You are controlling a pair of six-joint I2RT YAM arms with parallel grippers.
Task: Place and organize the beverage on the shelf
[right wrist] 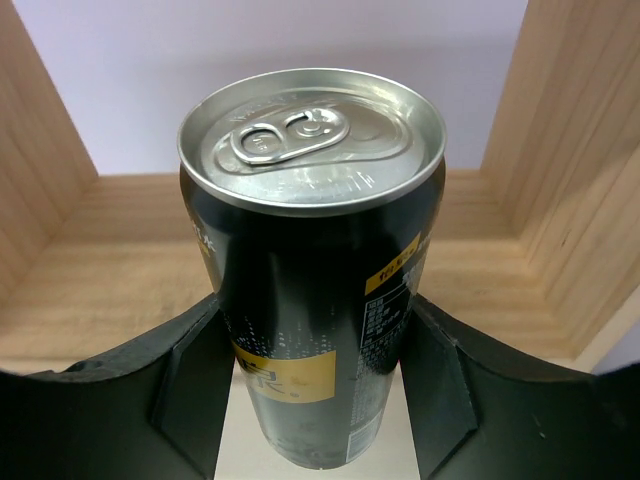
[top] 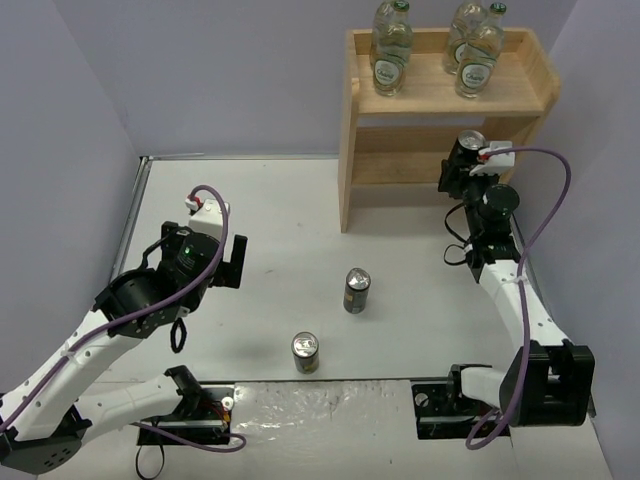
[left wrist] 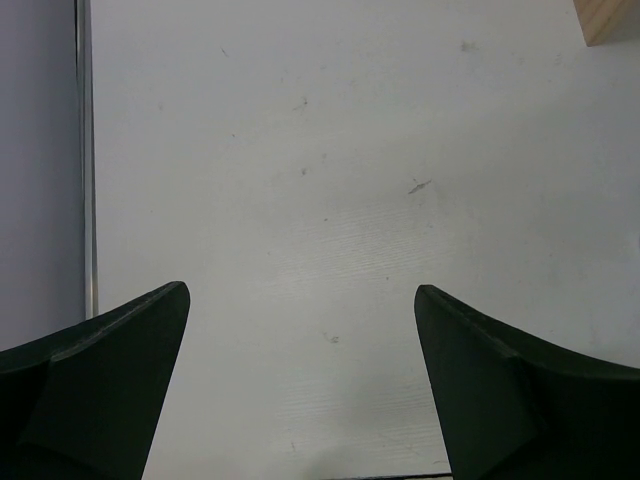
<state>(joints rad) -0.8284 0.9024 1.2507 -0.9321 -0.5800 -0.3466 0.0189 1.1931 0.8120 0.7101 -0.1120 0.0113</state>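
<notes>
The wooden shelf [top: 430,97] stands at the back right, with clear green-labelled bottles [top: 391,57] [top: 477,62] upright on its top tier. My right gripper [top: 468,152] [right wrist: 315,300] is shut on a dark can [right wrist: 310,250] with a silver top [top: 471,140]. It holds the can upright at the mouth of the lower tier [right wrist: 100,290]. Two more dark cans [top: 357,290] [top: 306,352] stand upright on the table's middle. My left gripper [top: 236,262] [left wrist: 300,295] is open over bare table at the left, nothing between its fingers.
The shelf's side panels [right wrist: 575,150] rise on either side of the held can. A metal rail [top: 136,220] [left wrist: 86,150] runs along the table's left edge by the wall. One bottom corner of the shelf [left wrist: 610,20] shows in the left wrist view.
</notes>
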